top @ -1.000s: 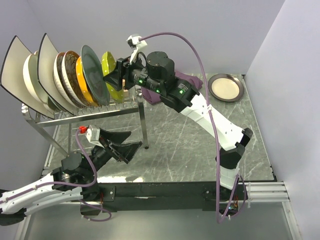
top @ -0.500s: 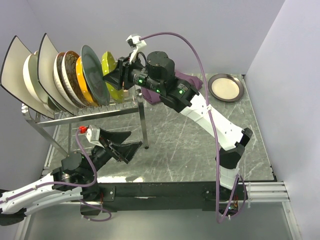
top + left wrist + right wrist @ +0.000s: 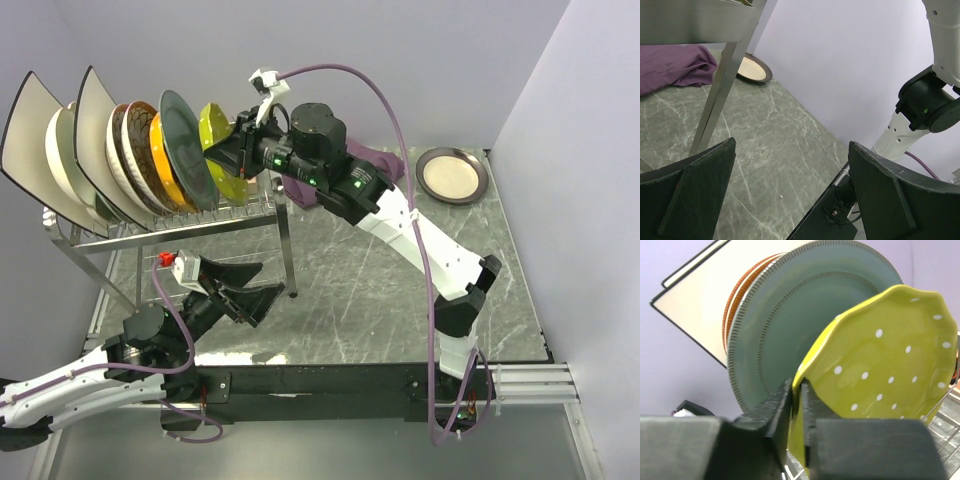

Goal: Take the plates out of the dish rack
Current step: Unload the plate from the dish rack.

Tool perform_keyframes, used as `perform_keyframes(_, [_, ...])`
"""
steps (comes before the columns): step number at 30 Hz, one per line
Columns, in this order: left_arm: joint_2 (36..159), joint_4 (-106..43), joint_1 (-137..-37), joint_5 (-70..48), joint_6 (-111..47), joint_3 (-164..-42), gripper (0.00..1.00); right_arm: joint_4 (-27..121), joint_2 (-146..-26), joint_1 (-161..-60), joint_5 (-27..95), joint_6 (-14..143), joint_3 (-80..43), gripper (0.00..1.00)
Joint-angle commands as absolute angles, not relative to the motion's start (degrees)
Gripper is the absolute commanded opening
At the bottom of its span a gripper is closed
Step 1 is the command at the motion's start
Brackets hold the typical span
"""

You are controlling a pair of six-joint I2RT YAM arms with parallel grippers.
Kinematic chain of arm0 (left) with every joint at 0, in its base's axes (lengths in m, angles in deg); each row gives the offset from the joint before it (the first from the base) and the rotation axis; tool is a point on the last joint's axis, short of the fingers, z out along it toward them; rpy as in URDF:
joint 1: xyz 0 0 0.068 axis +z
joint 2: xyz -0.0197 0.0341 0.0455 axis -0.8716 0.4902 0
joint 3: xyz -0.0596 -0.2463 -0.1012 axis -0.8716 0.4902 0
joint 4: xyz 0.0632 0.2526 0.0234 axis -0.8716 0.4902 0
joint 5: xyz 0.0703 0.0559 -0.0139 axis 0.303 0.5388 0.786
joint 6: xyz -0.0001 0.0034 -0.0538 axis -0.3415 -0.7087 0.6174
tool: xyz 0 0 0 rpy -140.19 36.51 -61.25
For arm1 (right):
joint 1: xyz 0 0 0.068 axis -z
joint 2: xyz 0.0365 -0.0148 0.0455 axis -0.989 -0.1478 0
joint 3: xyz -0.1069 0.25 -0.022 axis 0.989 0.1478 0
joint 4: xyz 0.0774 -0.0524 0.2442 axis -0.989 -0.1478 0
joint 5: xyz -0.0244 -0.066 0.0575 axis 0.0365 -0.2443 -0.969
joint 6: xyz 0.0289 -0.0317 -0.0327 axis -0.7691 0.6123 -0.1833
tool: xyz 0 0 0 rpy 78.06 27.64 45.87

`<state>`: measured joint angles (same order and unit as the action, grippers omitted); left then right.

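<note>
- The left gripper (image 3: 240,290), low in the left of the overhead view, has its jaws spread wide and holds nothing. It sits beneath the dish rack (image 3: 180,225), so any swing upward could knock a rack leg.
- The right gripper (image 3: 796,390) is pinched narrowly on the rim of the lime-yellow plate (image 3: 880,365), the last in the row on the rack's upper tier, upper left of centre.
- That grip takes only the edge of the plate. The plate could pivot or slip between the pads as its weight comes off the prongs.
- The teal-green plate (image 3: 790,315) stands just behind, very near the outer finger. A lift that drifts left could scrape it or rock it into the other plates (image 3: 110,150).
- If the plate's lower edge catches a prong, the whole rack may jolt.
- Farther off, upper right, a dark-rimmed cream plate (image 3: 452,176) lies flat on the table (image 3: 350,290), beside a purple cloth (image 3: 375,160). A careless set-down could strike it.
- Against a second ago, the right gripper and the lime-yellow plate sit slightly higher and further left. The left arm has not moved.
</note>
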<state>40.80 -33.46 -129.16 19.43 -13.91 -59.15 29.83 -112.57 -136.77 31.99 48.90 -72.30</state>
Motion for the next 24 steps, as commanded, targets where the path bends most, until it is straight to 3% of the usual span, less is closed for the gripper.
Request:
perform_keyframes(1, [41.09, -35.63, -129.38, 18.59, -14.01, -59.11, 1.0, 32.82, -112.63, -137.14, 31.27, 48.77, -72.18, 0.07])
perform_keyframes(4, [40.91, -35.63, -129.38, 18.59, -14.01, -59.11, 0.99, 33.96, -111.49, -137.14, 31.09, 48.51, -70.69, 0.0])
perform_keyframes(24, [40.73, -35.27, -129.38, 20.26, -14.27, -59.02, 0.99, 41.52, -106.74, -137.14, 28.89, 48.15, -72.8, 0.0])
